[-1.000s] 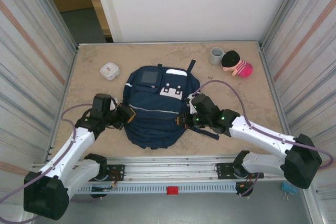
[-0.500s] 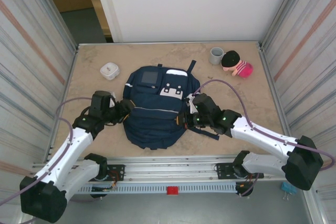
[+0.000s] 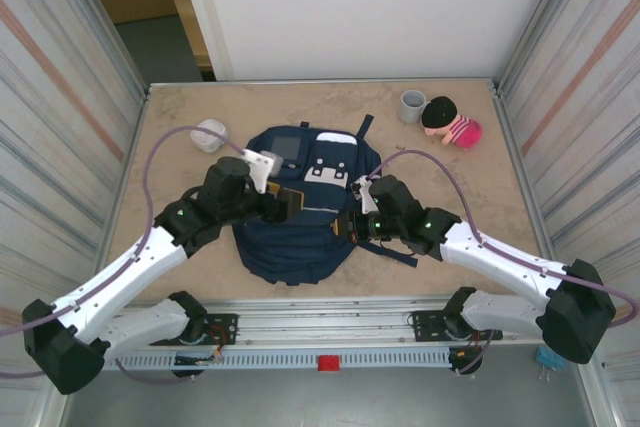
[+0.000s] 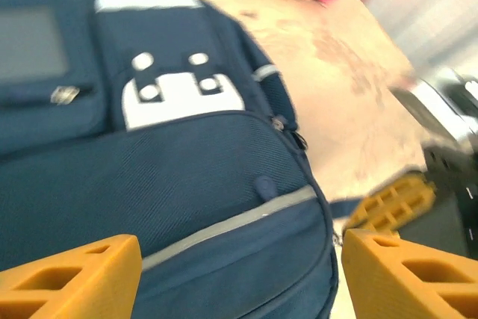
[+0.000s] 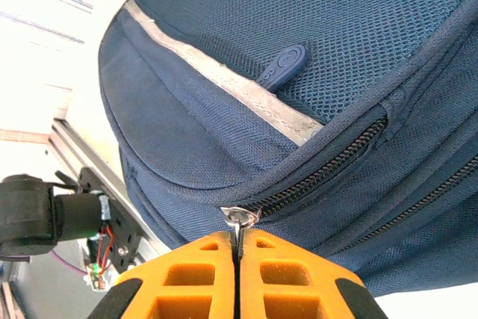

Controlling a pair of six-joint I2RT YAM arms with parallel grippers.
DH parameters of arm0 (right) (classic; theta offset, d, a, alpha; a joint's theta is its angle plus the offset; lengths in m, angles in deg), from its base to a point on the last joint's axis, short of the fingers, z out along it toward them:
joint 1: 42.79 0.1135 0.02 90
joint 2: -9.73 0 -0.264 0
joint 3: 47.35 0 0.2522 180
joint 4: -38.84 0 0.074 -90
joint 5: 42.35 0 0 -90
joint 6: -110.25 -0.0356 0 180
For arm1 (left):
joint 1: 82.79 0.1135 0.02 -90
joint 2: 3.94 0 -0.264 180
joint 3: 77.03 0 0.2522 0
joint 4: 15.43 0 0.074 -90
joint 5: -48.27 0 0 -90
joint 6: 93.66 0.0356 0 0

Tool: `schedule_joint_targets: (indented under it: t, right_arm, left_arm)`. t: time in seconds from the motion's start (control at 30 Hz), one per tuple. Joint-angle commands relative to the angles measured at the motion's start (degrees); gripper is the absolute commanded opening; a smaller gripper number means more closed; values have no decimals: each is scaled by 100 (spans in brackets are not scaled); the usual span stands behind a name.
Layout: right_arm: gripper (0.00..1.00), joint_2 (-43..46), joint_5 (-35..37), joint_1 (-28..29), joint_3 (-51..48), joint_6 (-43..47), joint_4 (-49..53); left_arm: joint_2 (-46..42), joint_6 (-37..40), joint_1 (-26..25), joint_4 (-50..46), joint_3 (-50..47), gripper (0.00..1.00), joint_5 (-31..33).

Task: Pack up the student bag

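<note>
The student bag [image 3: 300, 242] is seen lying flat mid-worktop [image 3: 460, 172], front side up, w/ its white dotted patch [image 3: 324, 175] & grey square panel [image 3: 285, 146] toward the far end. The L pincer [image 3: 288, 201] is held over the bag's upper middle. In the L wrist view this pincer [image 4: 240, 248] is shown w/ jaws spread wide & nothing gripped betw. them, navy fabric & a thin pale stripe [image 4: 231, 223] lying below. The R pincer [image 3: 352, 228] is set at the bag's R edge. In the R wrist view that pincer [image 5: 237, 248] is seen pressed fully together, w/ a small metal zip pull [image 5: 240, 217] pinched at its tips, at the end of a zip line on the bag [image 5: 299, 35]. Beyond the bag, a grey cup [image 3: 412, 105] & a plush doll [image 3: 452, 123] are placed just beside each other at the far R, and a white container [image 3: 208, 133] is seen at the far L.
</note>
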Motion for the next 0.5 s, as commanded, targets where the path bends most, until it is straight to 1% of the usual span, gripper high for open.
schedule_joint_targets:
  t: [0.0, 0.07, 0.1, 0.17, 0.3, 0.37, 0.43, 0.47]
  right_arm:
    - [0, 183, -219, -28, 9, 56, -334]
    - [0, 201, -230, -32, -23, 44, -417]
    - [0, 205, -231, -38, -36, 43, -460]
    - [0, 200, -264, -50, -42, 20, -507]
    - [0, 207, -288, -49, -56, 7, -555]
    - [0, 227, -276, -50, -81, 3, -564]
    - [0, 246, -267, -44, -98, 2, -571]
    - [0, 253, -264, -44, -106, -7, -573]
  left_arm:
    - [26, 2517, -192, 328, 120, 71, -883]
    - [63, 3386, -208, 276, 80, 72, -1702]
    - [78, 3674, -216, 274, 46, 73, -1930]
    - [153, 4157, -212, 230, 10, 74, -2192]
    - [415, 4987, -212, -153, 103, 75, -2071]
    - [613, 5403, -219, -339, 173, 73, -1849]
    - [809, 5844, -211, -387, 201, 72, -1693]
    - [900, 5946, -211, -325, 199, 72, -1622]
